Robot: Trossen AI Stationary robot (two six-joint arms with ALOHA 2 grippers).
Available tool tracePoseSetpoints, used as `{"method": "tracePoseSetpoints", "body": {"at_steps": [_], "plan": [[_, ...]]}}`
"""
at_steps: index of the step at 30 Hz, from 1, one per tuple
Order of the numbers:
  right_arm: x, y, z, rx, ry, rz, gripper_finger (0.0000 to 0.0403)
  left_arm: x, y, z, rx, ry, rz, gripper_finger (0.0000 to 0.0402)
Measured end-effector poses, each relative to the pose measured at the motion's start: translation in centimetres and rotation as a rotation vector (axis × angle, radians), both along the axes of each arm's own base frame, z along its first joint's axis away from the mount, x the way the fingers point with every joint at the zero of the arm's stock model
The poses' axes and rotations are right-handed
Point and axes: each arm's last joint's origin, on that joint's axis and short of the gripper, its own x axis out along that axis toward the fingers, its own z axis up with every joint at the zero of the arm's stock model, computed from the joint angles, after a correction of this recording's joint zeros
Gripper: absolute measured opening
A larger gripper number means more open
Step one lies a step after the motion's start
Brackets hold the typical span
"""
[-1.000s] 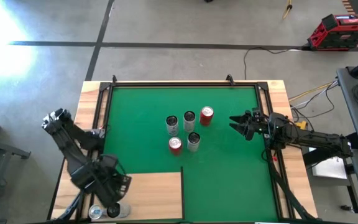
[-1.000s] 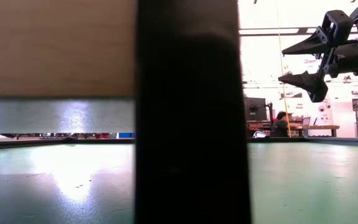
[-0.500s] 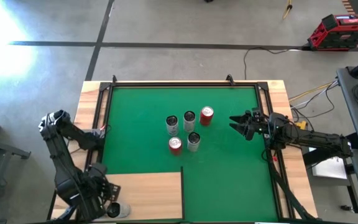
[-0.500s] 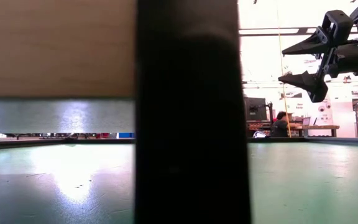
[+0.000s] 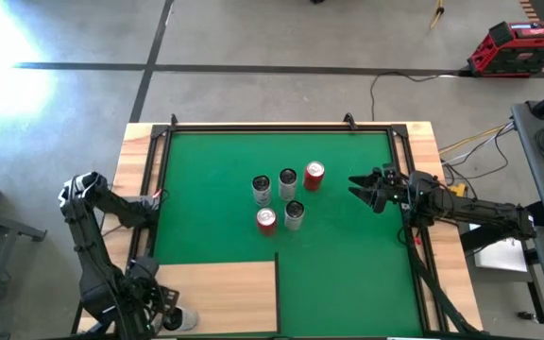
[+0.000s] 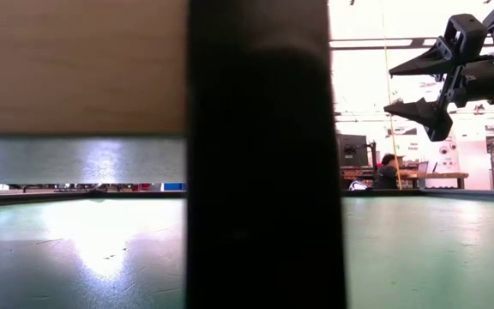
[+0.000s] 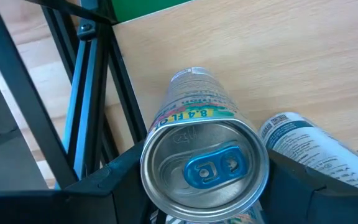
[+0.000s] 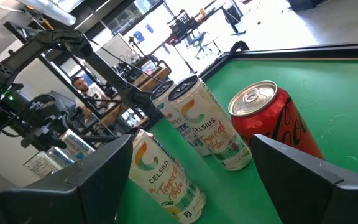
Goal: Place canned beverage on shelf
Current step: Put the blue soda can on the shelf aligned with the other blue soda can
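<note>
The pale wood shelf (image 5: 225, 293) lies on the green mat's near-left corner. My left gripper (image 5: 151, 310) points down over the shelf's near-left corner and is shut on a silver can with a blue tab (image 7: 204, 168). A second, white-and-teal can (image 7: 309, 149) lies beside it and also shows in the high view (image 5: 183, 318). Several more cans stand mid-mat, among them a red one (image 5: 314, 176) and a silver one (image 5: 262, 189). My right gripper (image 5: 362, 189) hovers open to their right, above the mat. My left gripper pinches the silver can between its two fingers, which lie on opposite sides of the can's wall just below the top rim (image 7: 151, 155). The fingers come from above, pointing down. The can is upright, its bottom end (image 7: 191, 74) down at the shelf's wood.
Black frame rails (image 7: 86, 93) run along the shelf's left edge beside the held can. In the low view a dark upright (image 6: 264, 154) blocks the middle. A person sits far behind the table (image 6: 390, 170). Bare green mat (image 5: 348, 274) lies right of the shelf.
My left arm has folded back toward the table's near-left corner, and its gripper has gone a little toward the left edge over the shelf's corner. My right gripper and the cans mid-mat have kept still.
</note>
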Motion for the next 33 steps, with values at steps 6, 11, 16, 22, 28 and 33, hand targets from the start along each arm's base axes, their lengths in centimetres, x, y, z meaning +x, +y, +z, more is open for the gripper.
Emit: {"method": "tracePoseSetpoints", "body": {"at_steps": [6, 11, 16, 22, 28, 33], "plan": [[0.0, 0.0, 0.0, 0.0, 0.0, 0.0, 0.0318, -0.18, -0.22, -0.11, 0.003, 0.0, 0.006, 0.0231], [0.0, 0.0, 0.0, 0.0, 0.0, 0.0, 0.0318, -0.31, -0.43, -0.26, 0.016, -0.02, 0.004, 0.0231], [0.0, 0.0, 0.0, 0.0, 0.0, 0.0, 0.0318, -0.29, -0.53, -0.28, 0.013, -0.032, 0.007, 0.0231], [0.0, 0.0, 0.0, 0.0, 0.0, 0.0, 0.0318, -0.46, -0.57, -0.34, 0.018, -0.03, 0.018, 0.0234], [0.0, 0.0, 0.0, 0.0, 0.0, 0.0, 0.0318, -0.78, -0.65, -0.61, 0.029, -0.026, 0.034, 0.0237], [0.0, 0.0, 0.0, 0.0, 0.0, 0.0, 0.0318, -0.84, -0.65, -0.91, 0.035, -0.025, 0.035, 0.0237]]}}
